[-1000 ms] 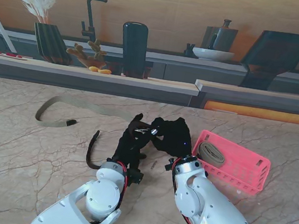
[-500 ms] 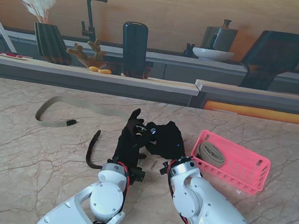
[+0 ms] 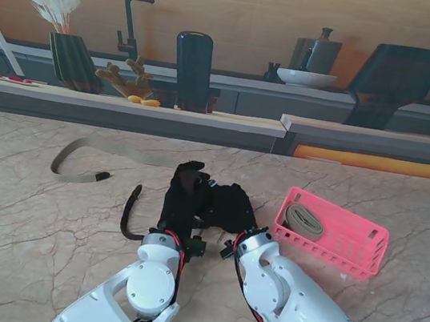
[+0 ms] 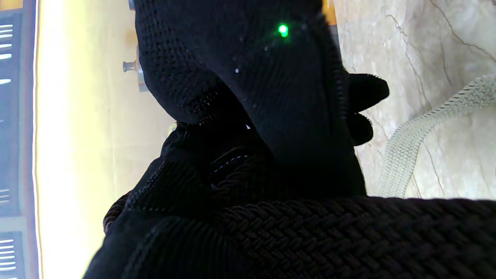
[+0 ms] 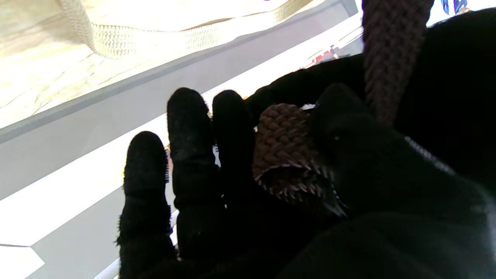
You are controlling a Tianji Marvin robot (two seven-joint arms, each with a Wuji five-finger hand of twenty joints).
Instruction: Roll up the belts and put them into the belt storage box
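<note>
The right hand grips, and the left hand [image 3: 183,197] is closing on, my dark braided belt [image 3: 129,215] mid-surface; a rolled tan belt [image 3: 303,220] sits in the pink plastic box [image 3: 354,259] right.

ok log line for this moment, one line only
right hand: on dark braided belt, left hand closing on it | pink plastic basket: one rolled tan belt | beige woven belt: loose on table

The bench [image 3: 45,216] is viewed from above the shoulders, facing the far counter. Each wrist view is set close along gloved fingers; the tan belt [image 3: 86,159] is shared by all three.
</note>
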